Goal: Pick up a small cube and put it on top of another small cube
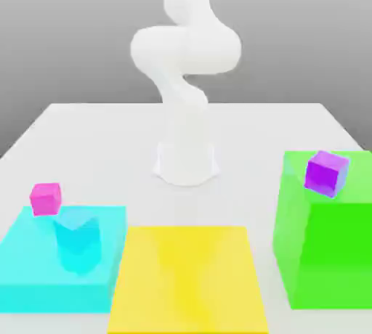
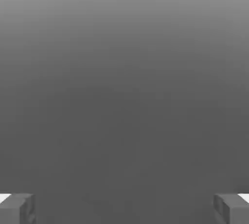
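Tool: the tool is seen released in the hand view, fingertips spread wide, nothing grasped.
Small cube: cannot be told; no small yellow cube is made out.
Bench: open room around arm base.
Front edge: cyan slab, yellow slab, green block.
Exterior view: magenta cube at cyan slab's far edge; purple cube tilted on green block.

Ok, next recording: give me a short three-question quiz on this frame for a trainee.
1. True or false: the purple cube sits on top of the green block.
2. Which slab lies between the cyan slab and the green block? A red, B yellow, C white.
3. In the hand view, what is between the fingers?
Key: 1 true; 2 B, the yellow slab; 3 nothing, they stand wide apart.
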Robot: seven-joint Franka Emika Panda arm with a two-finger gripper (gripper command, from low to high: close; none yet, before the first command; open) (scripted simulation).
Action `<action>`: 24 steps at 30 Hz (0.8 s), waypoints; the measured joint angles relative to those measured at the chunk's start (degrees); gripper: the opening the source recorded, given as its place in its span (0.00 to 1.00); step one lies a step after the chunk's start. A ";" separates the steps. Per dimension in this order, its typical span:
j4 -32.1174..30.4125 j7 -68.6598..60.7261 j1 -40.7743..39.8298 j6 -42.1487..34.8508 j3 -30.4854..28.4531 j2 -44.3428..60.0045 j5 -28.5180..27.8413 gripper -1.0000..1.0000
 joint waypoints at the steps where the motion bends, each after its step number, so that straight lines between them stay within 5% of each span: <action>1: 0.09 1.53 0.00 -0.14 1.69 1.63 -0.22 0.50; 14: -0.29 28.70 -1.59 0.97 29.66 21.78 -10.54 0.50; 21: -0.07 50.72 -0.95 -0.02 45.19 35.42 -26.14 0.50; 24: 0.42 61.96 5.11 -2.32 47.99 43.43 -35.59 0.50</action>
